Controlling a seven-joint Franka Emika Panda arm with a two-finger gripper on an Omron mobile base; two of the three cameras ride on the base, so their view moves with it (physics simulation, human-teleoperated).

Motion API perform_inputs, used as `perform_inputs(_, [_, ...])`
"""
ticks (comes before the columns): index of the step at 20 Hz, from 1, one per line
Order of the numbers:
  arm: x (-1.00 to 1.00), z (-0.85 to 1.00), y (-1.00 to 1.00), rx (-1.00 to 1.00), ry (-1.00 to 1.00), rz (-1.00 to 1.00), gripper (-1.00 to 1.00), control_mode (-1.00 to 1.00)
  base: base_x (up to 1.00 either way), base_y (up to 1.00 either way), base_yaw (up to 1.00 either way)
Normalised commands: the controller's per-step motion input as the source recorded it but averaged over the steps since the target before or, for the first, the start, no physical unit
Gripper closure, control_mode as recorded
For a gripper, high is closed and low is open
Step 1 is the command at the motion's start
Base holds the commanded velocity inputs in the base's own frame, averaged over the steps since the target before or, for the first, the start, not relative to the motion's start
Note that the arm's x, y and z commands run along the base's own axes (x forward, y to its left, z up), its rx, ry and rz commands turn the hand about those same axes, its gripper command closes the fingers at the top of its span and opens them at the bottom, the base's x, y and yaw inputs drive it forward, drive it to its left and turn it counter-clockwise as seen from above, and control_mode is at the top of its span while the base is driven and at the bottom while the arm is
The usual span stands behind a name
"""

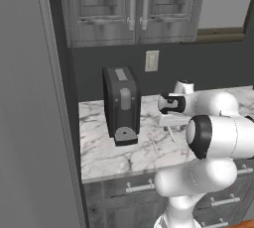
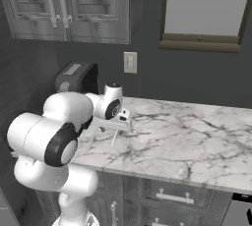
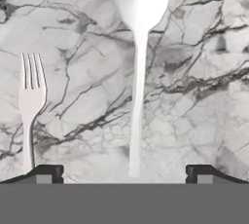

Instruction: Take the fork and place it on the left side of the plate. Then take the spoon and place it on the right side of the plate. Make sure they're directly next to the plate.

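The spoon (image 3: 138, 72) lies lengthwise on the marble counter, its round bowl at the top of the hand view and its handle running down between my two fingertips. The fork (image 3: 31, 101) lies parallel to it on the left, tines up, its handle ending beside the left fingertip (image 3: 48, 173). My gripper (image 3: 124, 175) is open, hovering just above the spoon's handle and holding nothing. From the base cameras the gripper (image 1: 171, 124) (image 2: 114, 129) hangs over the spoon (image 1: 171, 134) (image 2: 113, 139), and the fork (image 1: 153, 142) (image 2: 91, 144) is a thin line nearer the coffee machine. The plate is out of view.
A black coffee machine (image 1: 121, 103) (image 2: 76, 80) stands at the counter's left end, close to the fork. A tall grey panel (image 1: 30, 98) bounds the counter on the left. The marble counter (image 2: 187, 136) stretches right. A wall outlet (image 1: 152, 61) sits above, with drawers below the front edge.
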Motion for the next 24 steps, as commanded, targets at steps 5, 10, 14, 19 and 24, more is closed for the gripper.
perform_inputs(5, [0.24, -0.24, 0.0, 0.0, 0.0, 0.0, -1.0, -1.0, 0.0, 0.0, 0.0])
perform_inputs(10, [0.23, -0.28, 0.0, 0.0, 0.0, 0.0, -1.0, -1.0, 0.0, 0.0, 0.0])
perform_inputs(14, [0.24, -0.24, -0.02, 0.0, -0.04, 0.0, -1.0, -1.0, 0.0, 0.0, 0.0])
perform_inputs(19, [0.23, -0.21, -0.02, 0.0, -0.02, 0.0, -1.0, -1.0, 0.0, 0.0, 0.0])
perform_inputs(24, [0.18, -0.19, 0.0, 0.0, -0.01, 0.0, -1.0, -1.0, 0.0, 0.0, 0.0])
